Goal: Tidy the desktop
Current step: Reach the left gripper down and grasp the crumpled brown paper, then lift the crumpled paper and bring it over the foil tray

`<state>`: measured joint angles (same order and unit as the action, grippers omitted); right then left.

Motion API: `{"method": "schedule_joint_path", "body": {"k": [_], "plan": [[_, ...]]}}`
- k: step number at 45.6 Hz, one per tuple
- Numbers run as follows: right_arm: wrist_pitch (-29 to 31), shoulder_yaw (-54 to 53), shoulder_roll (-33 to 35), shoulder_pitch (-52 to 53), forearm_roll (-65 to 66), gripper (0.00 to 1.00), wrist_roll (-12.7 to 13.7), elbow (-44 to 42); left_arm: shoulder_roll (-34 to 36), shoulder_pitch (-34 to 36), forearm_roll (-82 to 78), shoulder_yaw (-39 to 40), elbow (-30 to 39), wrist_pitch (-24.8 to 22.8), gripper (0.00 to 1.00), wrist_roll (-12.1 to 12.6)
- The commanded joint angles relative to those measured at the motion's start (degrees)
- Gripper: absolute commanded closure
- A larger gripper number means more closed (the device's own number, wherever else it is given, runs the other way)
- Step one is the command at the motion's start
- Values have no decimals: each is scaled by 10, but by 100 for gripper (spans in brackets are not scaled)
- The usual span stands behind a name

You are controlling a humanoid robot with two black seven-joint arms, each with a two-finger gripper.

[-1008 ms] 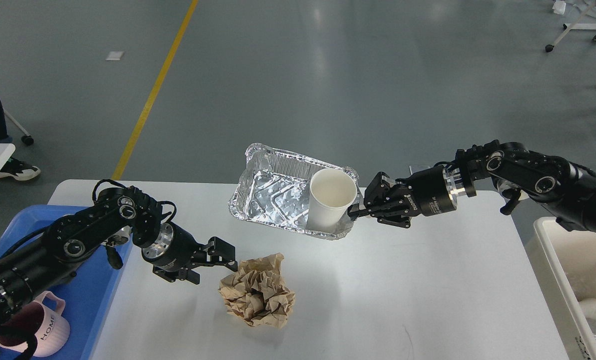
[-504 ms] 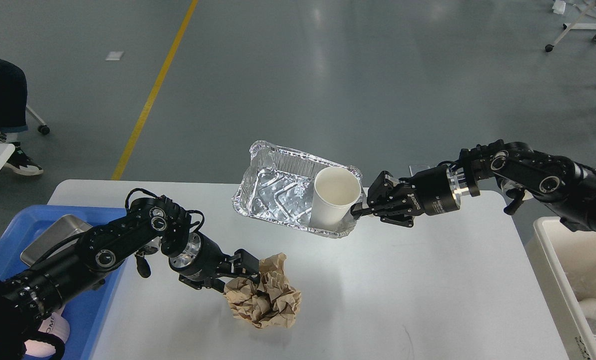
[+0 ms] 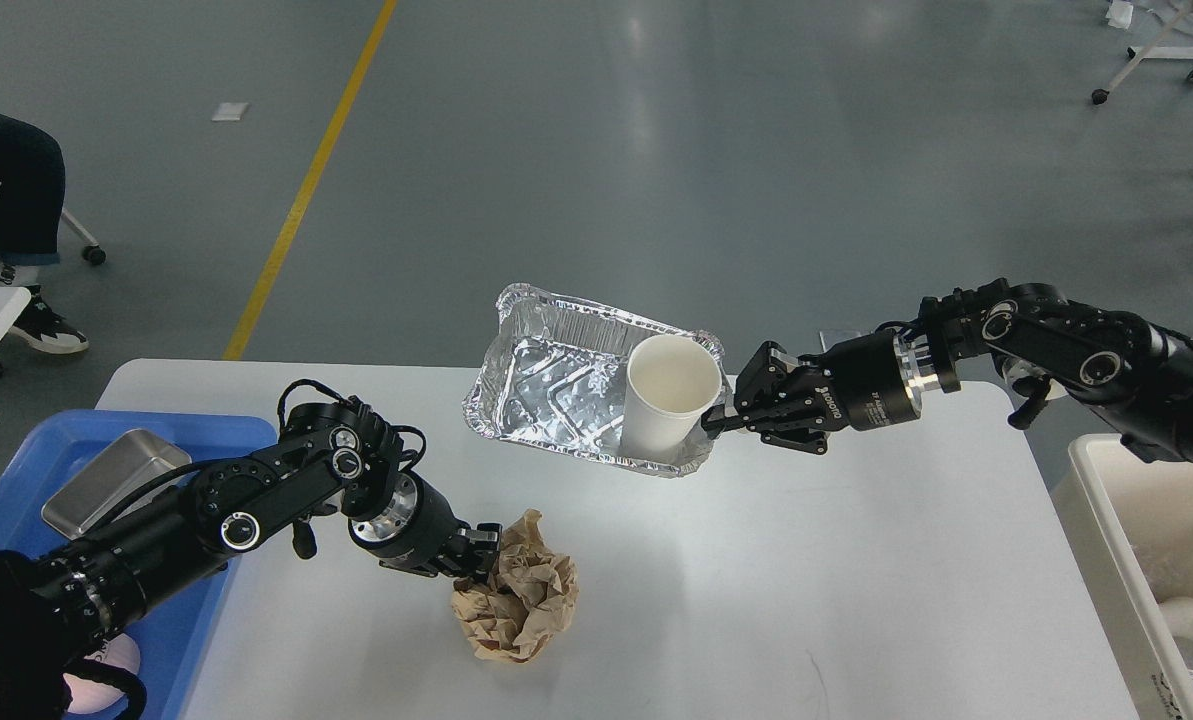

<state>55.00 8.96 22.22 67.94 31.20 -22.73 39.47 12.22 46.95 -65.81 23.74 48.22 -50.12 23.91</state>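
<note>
left gripper (image 3: 483,558) pinched into crumpled brown paper (image 3: 516,605) on the tabletop (image 3: 856,570) | right gripper (image 3: 724,418) clamped on raised foil tray (image 3: 556,385) rim, white paper cup (image 3: 664,395) inside | blue tray (image 3: 191,600) left, white bin (image 3: 1106,520) right | progress: early-mid, some things already in white bin

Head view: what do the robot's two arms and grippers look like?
Both arms are black, built of rounded segments with circular silver-ringed joint caps. Each wrist carries a bright silver metal ring ahead of a black cylinder; the right cylinder bears small white lettering. Thin black cables loop over the left arm's elbow joint. The left gripper and right gripper are black, blocky, two-fingered linkage units.
</note>
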Motion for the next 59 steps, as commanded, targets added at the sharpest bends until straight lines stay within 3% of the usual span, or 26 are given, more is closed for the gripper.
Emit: {"method": "schedule_joint_path", "body": {"k": [1, 11, 19, 31, 47, 59], "plan": [[0, 0, 0, 0, 0, 100, 1, 0, 9, 8, -3, 1, 9, -4, 100, 1], [0, 0, 0, -1, 0, 100, 1, -4, 118, 31, 16, 37, 65, -36, 100, 1], [0, 0, -1, -1, 0, 100, 0, -6, 236, 50, 61, 96, 130, -49, 100, 18], [0, 0, -9, 3, 5, 100, 0, -3, 337, 96, 80, 171, 129, -49, 100, 14], [0, 0, -26, 0, 10, 100, 1, -6, 330, 224, 107, 206, 101, -49, 100, 19], [0, 0, -27, 4, 10, 100, 1, -7, 203, 273, 105, 196, 95, -49, 100, 46]]}}
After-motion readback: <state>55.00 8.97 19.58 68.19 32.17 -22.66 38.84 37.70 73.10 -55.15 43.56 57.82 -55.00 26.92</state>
